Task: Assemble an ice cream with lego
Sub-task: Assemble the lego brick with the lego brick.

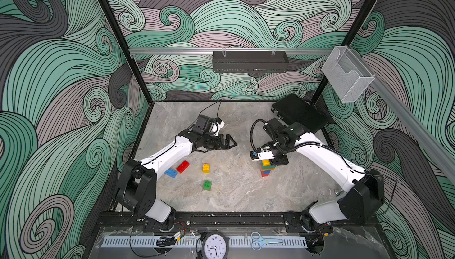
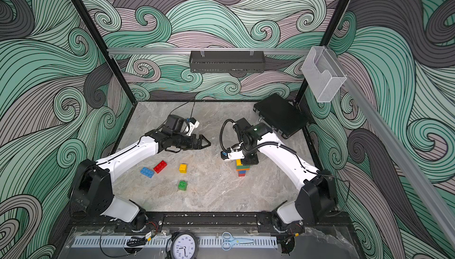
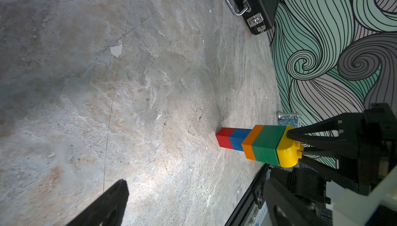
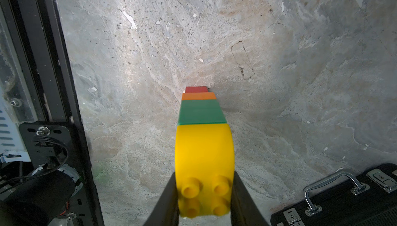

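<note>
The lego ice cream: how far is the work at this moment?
Done: a stack of red, blue, orange and green bricks stands. In hand: the right gripper is shut on the yellow round-topped brick atop it. Left: loose blue brick, red brick, square yellow brick, green brick; the left gripper is open, empty.

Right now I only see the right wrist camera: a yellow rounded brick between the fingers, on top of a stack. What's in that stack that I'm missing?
Observer: Below the yellow rounded brick and the green brick, the left wrist view shows a blue brick between the orange brick and the red brick.
Operator: Any loose bricks?
Observer: Four in both top views, all to the robot's left of the stack: loose blue brick, loose red brick, loose yellow brick, loose green brick.
Operator: And the left gripper?
Observer: The left gripper is open and empty, well apart from the stack.
</note>
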`<state>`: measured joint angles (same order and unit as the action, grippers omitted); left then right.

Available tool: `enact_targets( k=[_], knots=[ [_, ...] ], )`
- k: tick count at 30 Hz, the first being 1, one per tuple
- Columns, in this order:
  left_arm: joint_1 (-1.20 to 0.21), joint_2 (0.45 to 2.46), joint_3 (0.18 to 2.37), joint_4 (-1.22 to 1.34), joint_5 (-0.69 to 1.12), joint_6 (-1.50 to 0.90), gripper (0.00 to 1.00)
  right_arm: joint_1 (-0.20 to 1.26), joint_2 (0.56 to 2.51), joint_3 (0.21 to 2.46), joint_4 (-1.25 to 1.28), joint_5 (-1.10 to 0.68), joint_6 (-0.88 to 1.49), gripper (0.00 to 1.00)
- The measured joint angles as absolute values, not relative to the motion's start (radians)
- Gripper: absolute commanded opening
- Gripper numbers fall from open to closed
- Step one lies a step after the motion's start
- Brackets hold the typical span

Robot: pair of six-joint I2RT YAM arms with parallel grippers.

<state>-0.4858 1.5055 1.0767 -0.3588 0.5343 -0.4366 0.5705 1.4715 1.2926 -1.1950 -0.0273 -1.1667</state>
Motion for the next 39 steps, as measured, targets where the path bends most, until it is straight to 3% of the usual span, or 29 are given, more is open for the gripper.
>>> enact_targets(
  k=[39],
  knots=[
    [-0.486, 1.497, 1.077, -0.366, 0.530, -0.434, 0.99, 0.585, 1.509, 1.328, -1.239, -0.021, -1.007, 0.00]
  ],
)
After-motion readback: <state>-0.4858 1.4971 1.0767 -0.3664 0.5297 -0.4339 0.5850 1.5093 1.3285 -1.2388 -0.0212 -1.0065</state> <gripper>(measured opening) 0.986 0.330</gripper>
